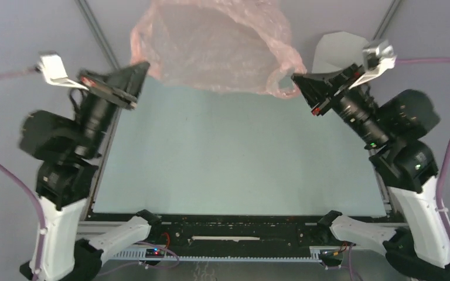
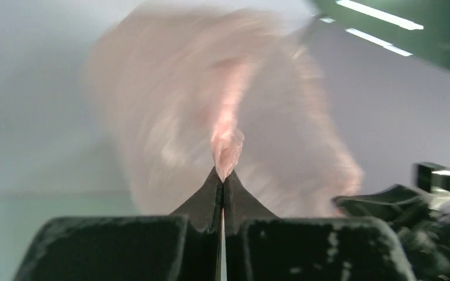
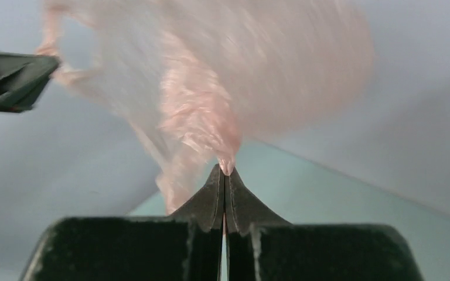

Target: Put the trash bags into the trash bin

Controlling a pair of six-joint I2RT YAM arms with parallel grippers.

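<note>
Left gripper and right gripper clamp the trash bag aloft between them. We risk tearing its film by overspreading; the white shape behind is probably the trash bin.

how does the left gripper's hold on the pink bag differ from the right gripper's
The left gripper pinches the left edge of the trash bag; the right gripper pinches its right edge, beside a loop of film. The white trash bin shows just behind the right gripper, nothing like it by the left gripper. Both are shut on pink film, the bag spread between them.
</note>
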